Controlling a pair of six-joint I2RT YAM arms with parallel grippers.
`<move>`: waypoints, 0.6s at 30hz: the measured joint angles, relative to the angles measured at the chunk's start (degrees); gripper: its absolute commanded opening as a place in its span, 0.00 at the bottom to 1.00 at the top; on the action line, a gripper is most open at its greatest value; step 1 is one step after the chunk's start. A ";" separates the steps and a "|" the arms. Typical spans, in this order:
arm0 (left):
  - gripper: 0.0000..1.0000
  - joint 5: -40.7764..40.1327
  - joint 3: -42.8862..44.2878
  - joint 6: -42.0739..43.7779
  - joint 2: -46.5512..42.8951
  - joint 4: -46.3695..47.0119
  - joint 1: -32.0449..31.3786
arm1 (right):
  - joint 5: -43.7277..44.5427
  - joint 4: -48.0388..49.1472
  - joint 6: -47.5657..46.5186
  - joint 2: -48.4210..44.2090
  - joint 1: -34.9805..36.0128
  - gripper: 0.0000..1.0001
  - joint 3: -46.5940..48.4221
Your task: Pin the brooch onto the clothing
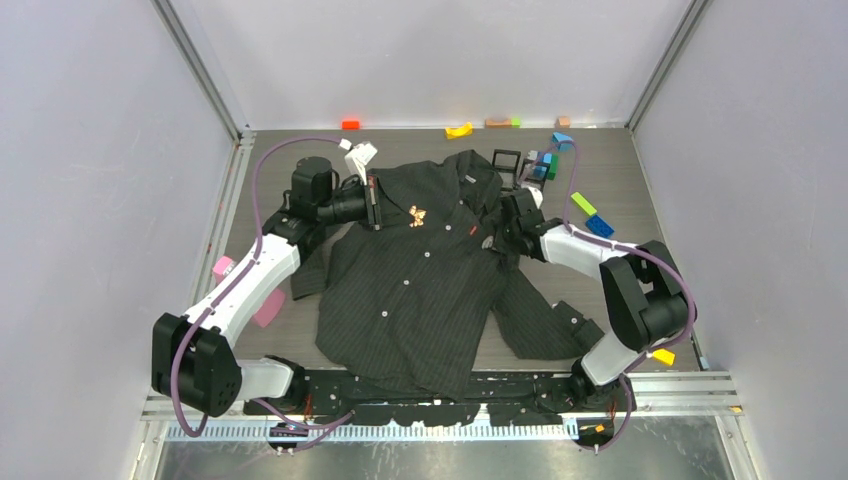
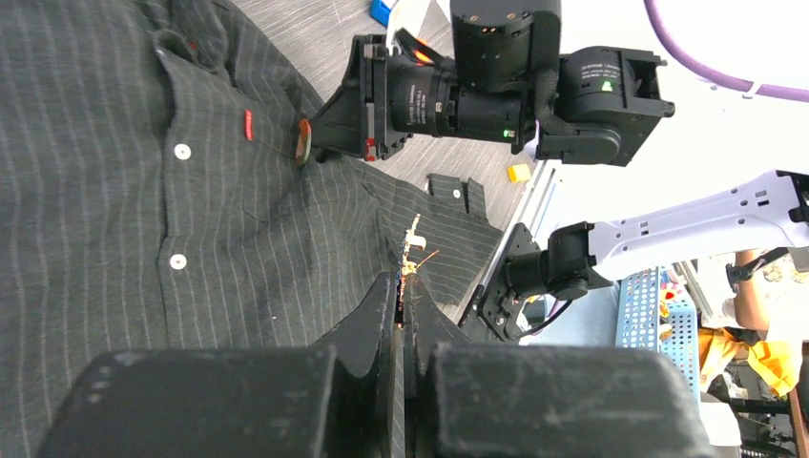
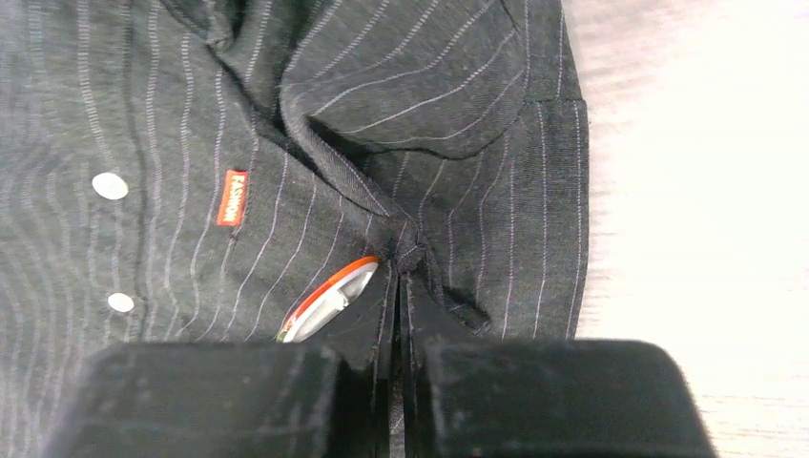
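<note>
Nearest the left wrist lens: left gripper (image 2: 404,286), jaws pressed together, a small golden brooch (image 2: 414,250) pinched at the tips and held high over the shirt (image 1: 420,290). Brooch looks light, stiff and spindly. Thin sprigs stick out, likely easy to bend, so the hold belongs on its body, not the sprigs. Shirt lies mid-table, collar toward the far edge, hem spilling over the near edge. The cloth is soft and limp and will slide and bunch under a push, so it needs tension where the pin goes in. Right gripper (image 3: 399,284) is closed on a raised fold of chest fabric beside the red tag (image 3: 231,197), on the side toward the right edge. A round disc (image 3: 329,298) with an orange rim lies against that gripper; cannot tell what it is. On the table (image 1: 410,143), a yellow block (image 1: 459,130) and an orange block (image 1: 350,124) sit at the far edge. More coloured pieces crowd the far right corner, and a pink block (image 1: 224,268) sits near the left edge. All are well apart from the chest. The likeliest obstruction is the two grippers crowding each other.
</note>
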 measured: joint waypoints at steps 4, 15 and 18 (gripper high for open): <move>0.00 -0.02 0.00 -0.11 0.00 0.00 0.00 | -0.31 -0.61 1.18 -0.15 -1.16 0.25 -2.58; 0.00 -4.24 -2.19 -5.14 -0.26 4.68 -0.11 | -1.16 -6.75 -4.42 -7.87 -2.19 0.61 4.76; 0.00 -7.15 -4.46 -7.85 -0.07 7.39 -0.79 | -6.19 -6.69 -7.39 -6.93 -2.99 0.60 8.94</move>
